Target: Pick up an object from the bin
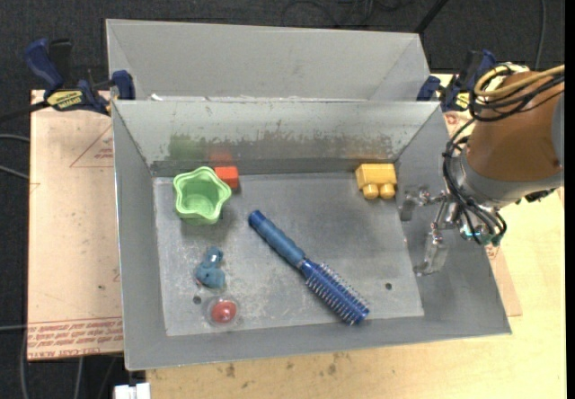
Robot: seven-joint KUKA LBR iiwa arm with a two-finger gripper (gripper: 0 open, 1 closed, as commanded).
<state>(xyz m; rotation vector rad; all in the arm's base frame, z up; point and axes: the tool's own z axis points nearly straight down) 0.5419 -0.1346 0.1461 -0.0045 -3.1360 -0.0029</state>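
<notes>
Bin (269, 132) is sitting with a handful of small bits spread out over its floor, all lying loose and mostly apart.

Nearest the front, toward the left corner, a little reddish ball (223, 309) is lying by itself. Just behind it a small blue piece (211, 271) is lying close to the ball, though they don't seem to be touching. It's too small for me to say what it is.

A blue brush (310, 270) is stretching diagonally across the middle, with the bristle end pointing near-right and the handle pointing far-left.

Over on the right, the gripper (431, 253) is hanging above the sloping right wall, not above the floor, with the arm (512, 155) coming in from the right behind it. It's not hovering over any of the objects. The closest ones are the brush's bristle end, off to its near-left, and the yellow block, off to its far-left. Honestly I can't tell whether it's open or closed, or whether it's got hold of anything.

Further back on the left, a green star-shaped cup (201, 194) is standing upright with its mouth facing up. An orange block (226, 176) is peeking out just behind it on its right side, up against the far wall.

Far right, the yellow block (375, 181) is sitting at the foot of the far wall, well apart from the cup.
</notes>
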